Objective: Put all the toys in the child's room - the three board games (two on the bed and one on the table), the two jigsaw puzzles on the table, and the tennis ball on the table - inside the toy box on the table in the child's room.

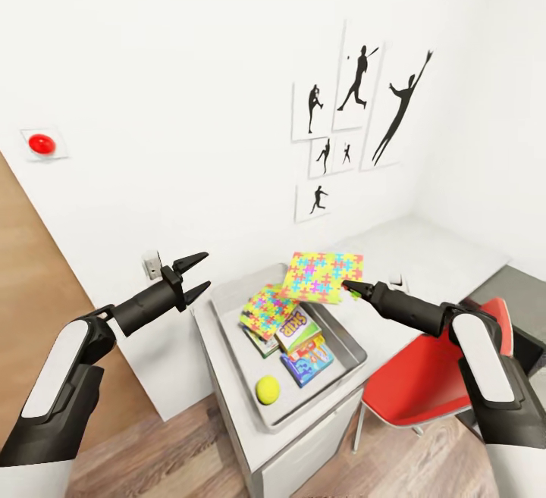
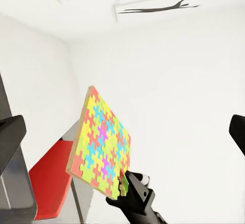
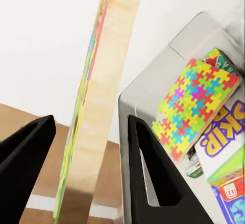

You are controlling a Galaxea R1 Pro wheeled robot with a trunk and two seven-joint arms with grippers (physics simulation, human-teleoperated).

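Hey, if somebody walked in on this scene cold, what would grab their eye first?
Probably the bright jigsaw puzzle held up over the toy box at the tip of the right claw. Below it, the box already holds a second puzzle, three board games and the tennis ball. The open left claw hangs empty beside the box, and black silhouette pictures mark the white wall behind.

The right gripper (image 1: 350, 286) holds a jigsaw puzzle (image 1: 323, 277) by its edge above the toy box (image 1: 345, 342) on the pale surface (image 1: 432, 255). Inside lie the second puzzle (image 1: 265, 310), the SKIP-BO box (image 1: 297, 329), a blue game box (image 1: 307, 362) and the tennis ball (image 1: 267, 389). The left gripper (image 1: 196, 277) hovers with fingers (image 1: 191, 261) spread.
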